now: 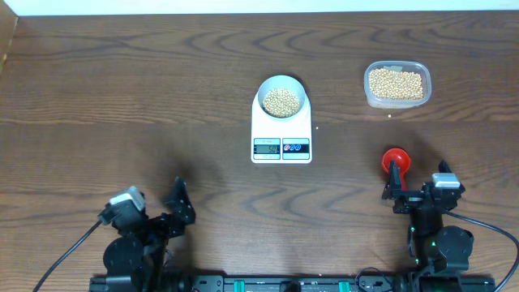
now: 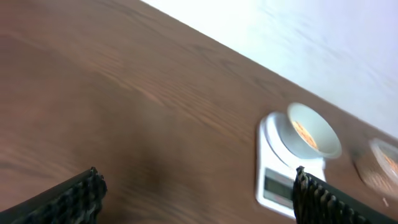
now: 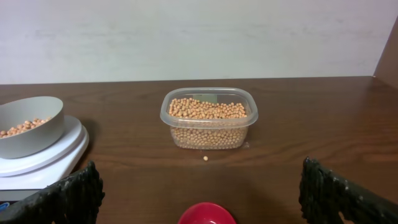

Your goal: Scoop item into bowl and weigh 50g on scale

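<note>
The white scale [image 1: 281,139] stands mid-table with the light grey bowl [image 1: 302,91] on it, holding tan beans [image 1: 281,101]. The bowl [image 3: 31,127] and the scale [image 3: 50,163] also show at the left of the right wrist view. In the left wrist view the scale [image 2: 280,177] and the bowl [image 2: 317,130] are at the right. My right gripper [image 1: 396,188] [image 3: 200,186] is open, with a red scoop [image 1: 395,159] [image 3: 207,215] lying on the table below its fingers, not gripped. My left gripper [image 1: 180,203] [image 2: 196,180] is open and empty at the front left.
A clear plastic tub [image 1: 396,83] [image 3: 209,118] of beans stands at the back right. One stray bean [image 3: 205,158] [image 1: 390,116] lies on the table in front of it. The tub's blurred edge [image 2: 380,163] shows in the left wrist view.
</note>
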Controlling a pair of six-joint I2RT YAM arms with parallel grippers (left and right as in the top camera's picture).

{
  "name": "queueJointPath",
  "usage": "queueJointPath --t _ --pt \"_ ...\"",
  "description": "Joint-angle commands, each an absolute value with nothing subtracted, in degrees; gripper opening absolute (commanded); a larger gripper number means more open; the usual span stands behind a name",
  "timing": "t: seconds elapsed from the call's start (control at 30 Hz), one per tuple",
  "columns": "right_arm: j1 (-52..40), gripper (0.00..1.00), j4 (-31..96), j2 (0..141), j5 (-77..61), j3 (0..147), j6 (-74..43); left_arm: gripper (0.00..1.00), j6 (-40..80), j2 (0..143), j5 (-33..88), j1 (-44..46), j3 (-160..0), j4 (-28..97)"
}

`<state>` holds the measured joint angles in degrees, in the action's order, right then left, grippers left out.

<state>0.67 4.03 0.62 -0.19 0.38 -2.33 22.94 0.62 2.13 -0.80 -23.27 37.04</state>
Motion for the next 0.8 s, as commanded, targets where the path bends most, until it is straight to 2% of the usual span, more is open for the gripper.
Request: queueJointPath --t 0.0,0.13,0.47,0.77 --pt "0.2 0.99 4.3 0.3 -0.2 0.3 -1.7 0.98 28.9 0.1 -8.2 -0.4 -22.6 36.2" --pt "0.2 0.99 4.3 0.3 -0.2 0.3 -1.7 0.98 30.8 0.1 -12.3 -0.4 -20.1 33.3" --pt "0.2 0.99 4.3 0.3 -0.2 0.3 -1.7 0.98 30.0 0.1 -13.1 -0.4 -9.0 18.2" --pt "0.2 0.99 4.3 0.3 -0.2 0.3 -1.7 0.98 18.6 0.1 -9.3 -0.4 -7.4 15.0"
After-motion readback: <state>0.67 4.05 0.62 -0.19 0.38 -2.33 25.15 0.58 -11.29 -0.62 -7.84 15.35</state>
